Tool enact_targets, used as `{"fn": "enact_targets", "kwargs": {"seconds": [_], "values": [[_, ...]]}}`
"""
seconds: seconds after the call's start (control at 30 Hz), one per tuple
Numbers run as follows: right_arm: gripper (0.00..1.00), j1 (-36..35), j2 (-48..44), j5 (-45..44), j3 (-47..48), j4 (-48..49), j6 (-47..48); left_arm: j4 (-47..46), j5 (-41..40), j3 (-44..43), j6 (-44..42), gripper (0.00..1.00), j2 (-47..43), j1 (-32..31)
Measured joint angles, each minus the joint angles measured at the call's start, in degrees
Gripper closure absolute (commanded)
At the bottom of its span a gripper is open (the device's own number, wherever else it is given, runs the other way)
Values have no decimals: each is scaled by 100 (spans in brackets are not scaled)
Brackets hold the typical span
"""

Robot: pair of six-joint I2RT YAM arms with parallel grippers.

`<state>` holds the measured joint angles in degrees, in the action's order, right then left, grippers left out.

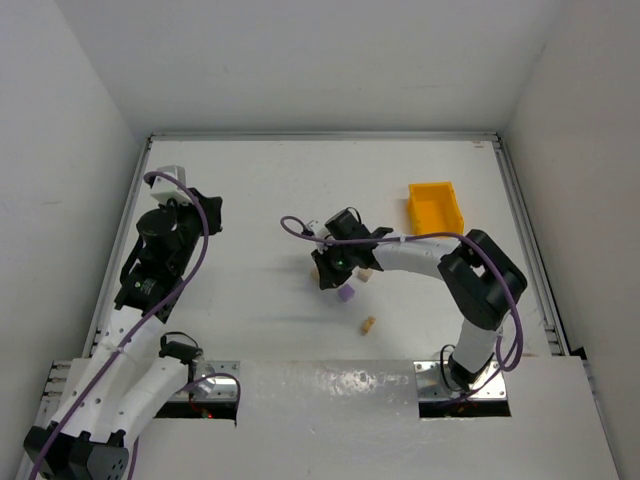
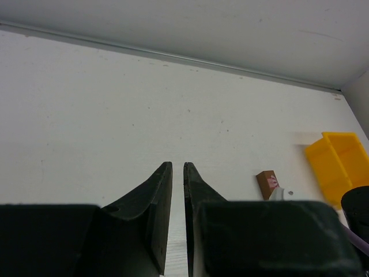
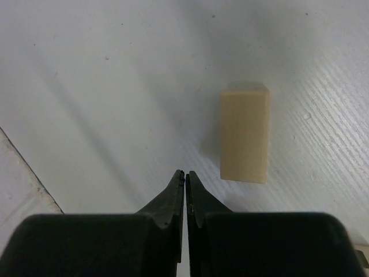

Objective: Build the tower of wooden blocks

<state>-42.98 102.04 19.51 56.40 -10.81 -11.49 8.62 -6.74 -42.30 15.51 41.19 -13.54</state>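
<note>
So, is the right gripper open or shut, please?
Shut: the right gripper has its tips together, empty; the pale tan block lies apart.

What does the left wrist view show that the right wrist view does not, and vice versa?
Only left wrist: a brown block and the yellow bin, both at the right. Only right wrist: a pale tan block lying beyond the shut right gripper. Both: the white table and a gripper holding nothing; the left gripper shows a slim gap.
</note>
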Motion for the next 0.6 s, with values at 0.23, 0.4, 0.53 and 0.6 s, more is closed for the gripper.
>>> {"fn": "enact_targets", "kwargs": {"seconds": [0.23, 0.4, 0.53, 0.6], "values": [[97, 11, 170, -271, -20, 26, -48, -2, 17, 0, 0, 88, 0, 0], [97, 101, 254, -452, -35, 24, -48, 0, 33, 0, 0, 88, 0, 0], [97, 175, 269, -592, -35, 24, -46, 0, 37, 0, 0, 88, 0, 0], [97, 208, 269, -647, -35, 24, -44, -2, 37, 0, 0, 88, 0, 0]]}}
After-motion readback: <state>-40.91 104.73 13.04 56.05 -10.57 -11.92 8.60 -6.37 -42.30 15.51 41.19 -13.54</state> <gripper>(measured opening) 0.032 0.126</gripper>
